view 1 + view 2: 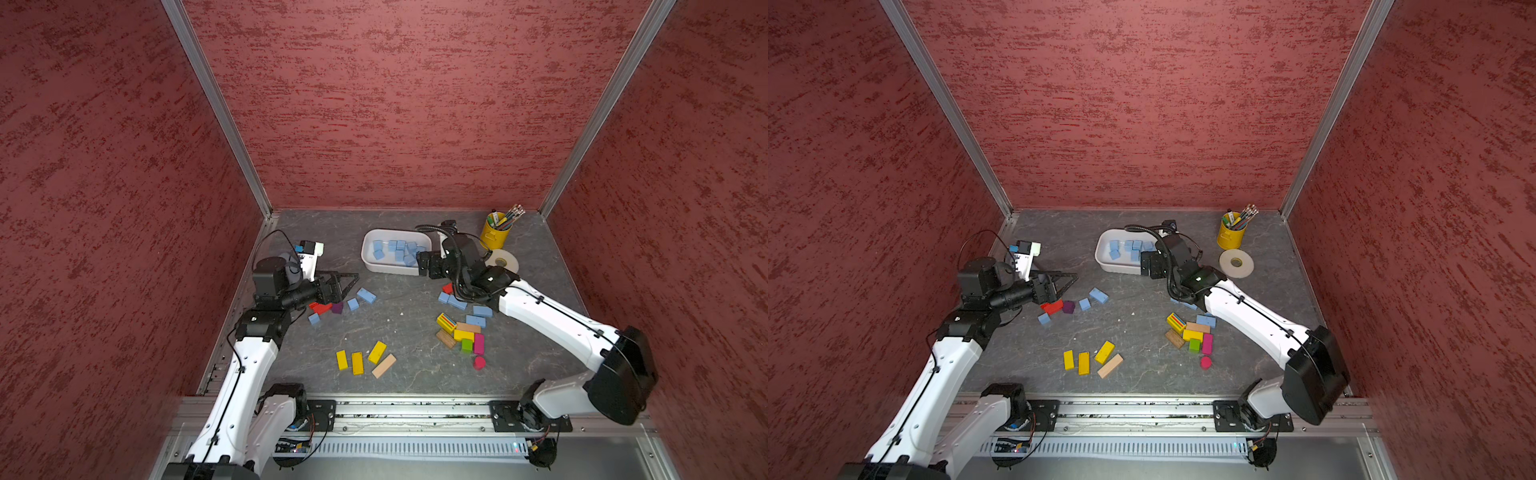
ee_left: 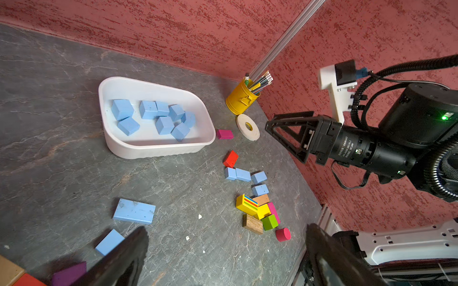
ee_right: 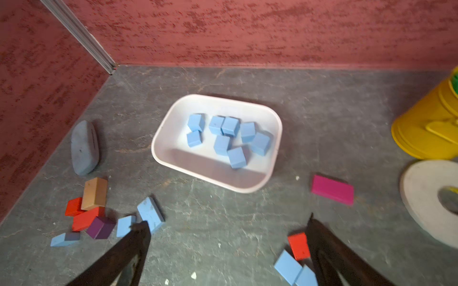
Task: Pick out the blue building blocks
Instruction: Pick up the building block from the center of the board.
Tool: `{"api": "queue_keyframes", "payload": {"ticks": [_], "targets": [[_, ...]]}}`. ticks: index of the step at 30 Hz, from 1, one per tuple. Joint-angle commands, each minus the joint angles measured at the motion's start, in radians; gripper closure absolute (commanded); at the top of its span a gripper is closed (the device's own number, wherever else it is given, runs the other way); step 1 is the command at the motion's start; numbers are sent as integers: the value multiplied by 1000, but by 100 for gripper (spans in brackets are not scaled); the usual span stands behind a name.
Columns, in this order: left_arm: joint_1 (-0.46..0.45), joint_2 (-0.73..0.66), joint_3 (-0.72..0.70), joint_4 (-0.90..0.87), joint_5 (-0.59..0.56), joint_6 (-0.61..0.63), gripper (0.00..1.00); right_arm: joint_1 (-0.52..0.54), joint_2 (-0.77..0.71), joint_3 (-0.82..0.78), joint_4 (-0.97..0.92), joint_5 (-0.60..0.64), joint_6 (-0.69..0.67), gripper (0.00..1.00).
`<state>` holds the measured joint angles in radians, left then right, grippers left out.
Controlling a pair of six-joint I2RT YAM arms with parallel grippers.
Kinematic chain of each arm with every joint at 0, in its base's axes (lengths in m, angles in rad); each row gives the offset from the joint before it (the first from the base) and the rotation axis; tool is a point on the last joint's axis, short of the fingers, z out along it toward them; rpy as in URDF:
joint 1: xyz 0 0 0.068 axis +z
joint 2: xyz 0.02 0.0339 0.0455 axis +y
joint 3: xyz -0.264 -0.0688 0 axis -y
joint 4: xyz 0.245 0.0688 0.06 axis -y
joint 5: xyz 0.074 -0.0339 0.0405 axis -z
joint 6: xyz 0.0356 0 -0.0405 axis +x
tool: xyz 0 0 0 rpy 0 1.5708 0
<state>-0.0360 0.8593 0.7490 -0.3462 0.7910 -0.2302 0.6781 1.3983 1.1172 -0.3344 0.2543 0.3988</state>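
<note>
Right wrist: magenta block [image 3: 332,190] near tray [image 3: 213,170] of blue blocks [image 3: 221,144]

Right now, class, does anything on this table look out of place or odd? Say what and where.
A grey pebble-like lump lies by the side wall; it is no building block. Small white crumbs dot the table. Nothing looks broken.

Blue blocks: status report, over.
Left gripper open, empty. Right gripper open, empty, by white tray. Eight blue blocks in tray, seven loose outside it. Red block touching the loose pair nearest the right fingers.
</note>
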Motion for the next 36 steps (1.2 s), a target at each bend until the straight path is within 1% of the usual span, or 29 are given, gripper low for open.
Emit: {"api": "queue_keyframes", "payload": {"ticks": [1,7,12,18,21,27,34,36], "targets": [[-80,23,44,-46,-76,72,1,-10,-55,-59,-115,65,93,1],[-198,76,63,-44,-61,99,0,-55,-129,-161,-221,78,174,1],[-256,88,84,-73,-42,140,1,-112,-156,-234,-255,66,206,1],[-323,118,112,-113,-4,186,0,-187,-142,-311,-261,60,236,1],[-338,113,114,-122,-7,197,0,-214,-136,-344,-253,53,236,1],[-340,93,107,-119,-18,200,0,-253,-119,-388,-234,47,217,1],[-341,89,104,-114,-19,196,0,-289,-71,-408,-183,24,164,2],[-341,86,102,-115,-20,194,0,-296,-51,-412,-165,4,147,3]]}}
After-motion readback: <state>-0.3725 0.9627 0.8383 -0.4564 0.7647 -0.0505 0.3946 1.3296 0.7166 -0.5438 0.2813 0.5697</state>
